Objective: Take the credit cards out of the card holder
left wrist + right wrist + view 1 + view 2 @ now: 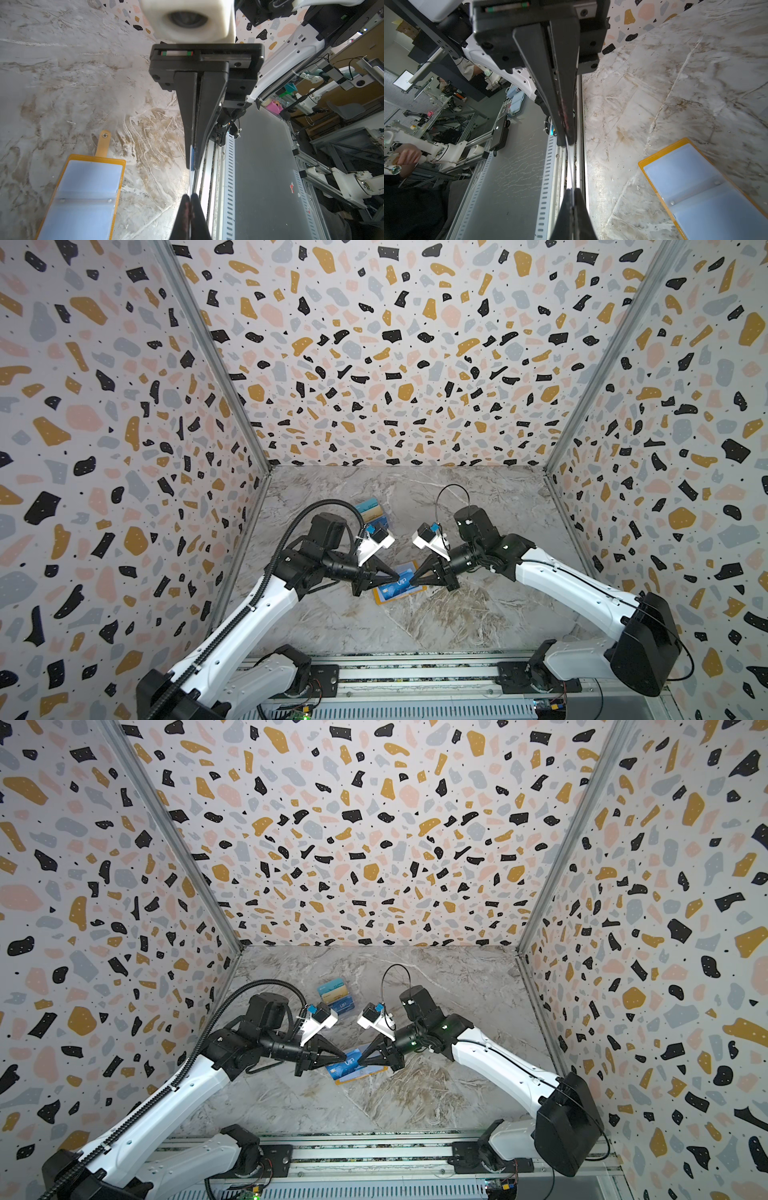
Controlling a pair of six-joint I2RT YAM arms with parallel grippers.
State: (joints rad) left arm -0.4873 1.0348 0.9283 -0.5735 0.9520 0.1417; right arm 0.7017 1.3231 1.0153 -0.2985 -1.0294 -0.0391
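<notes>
At the left, the left gripper (397, 575) is clamped on one end of the teal VIP card (392, 590), and we see the card held in the air between the two arms. Beneath it the card holder (87, 182) lies open on the marble worktop (478, 614), pale sleeves facing up. At the right, the right gripper (412, 581) flanks the card's opposite end. We cannot tell whether it pinches the card or sits loose.
</notes>
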